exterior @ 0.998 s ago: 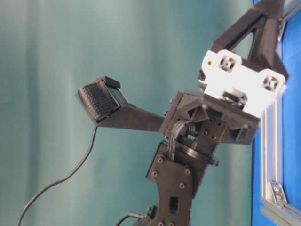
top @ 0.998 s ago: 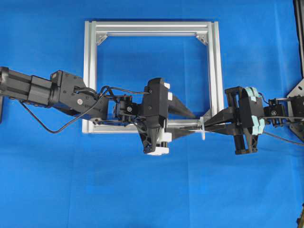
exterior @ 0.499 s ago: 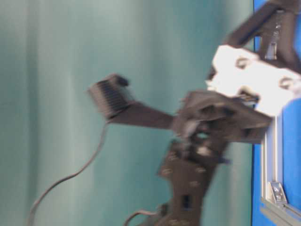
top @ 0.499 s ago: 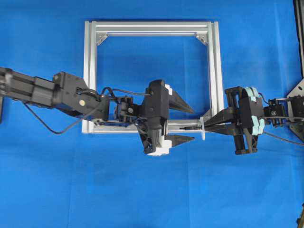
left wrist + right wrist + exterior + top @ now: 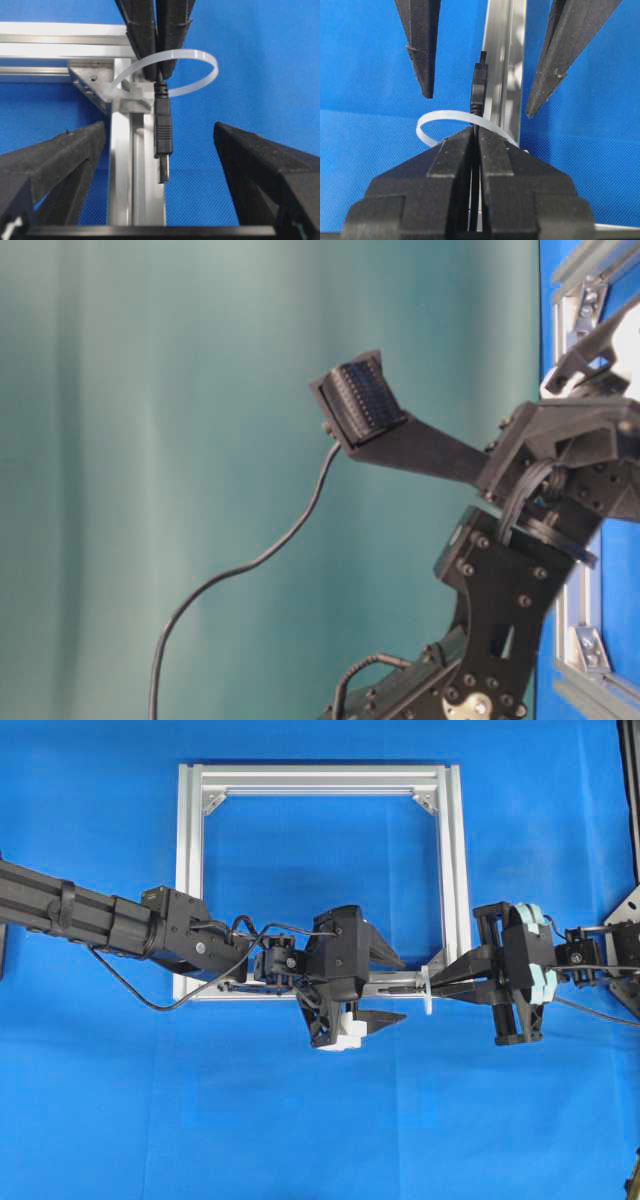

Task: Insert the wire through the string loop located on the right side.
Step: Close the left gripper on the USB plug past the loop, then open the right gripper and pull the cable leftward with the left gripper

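Blue cloth tabletop (image 5: 300, 1120), teal curtain backdrop in the table-level view. One square silver aluminium frame (image 5: 190, 870) lies flat on it, with two triangular corner brackets (image 5: 428, 798) visible at its top corners.

Two arms, two grippers. Left gripper (image 5: 400, 989): jaws spread wide, holding nothing; its two fingers (image 5: 55, 160) flank the plug from either side without touching it. Right gripper (image 5: 433, 982): jaws fully closed, pinching the wire (image 5: 474, 175) just behind the plug, right at the loop.

One string loop (image 5: 197, 57), whitish translucent, standing out from the frame's lower right corner. One wire: its plug tip (image 5: 163, 135) has passed through the loop and sticks out on the left gripper's side, lying along the bottom frame rail. In the right wrist view the plug (image 5: 478, 90) points away beyond the loop (image 5: 427, 122), between the left gripper's two open fingertips (image 5: 426, 85).

Table-level view shows the left wrist camera (image 5: 362, 405), its arm and a loose black cable (image 5: 240, 565).
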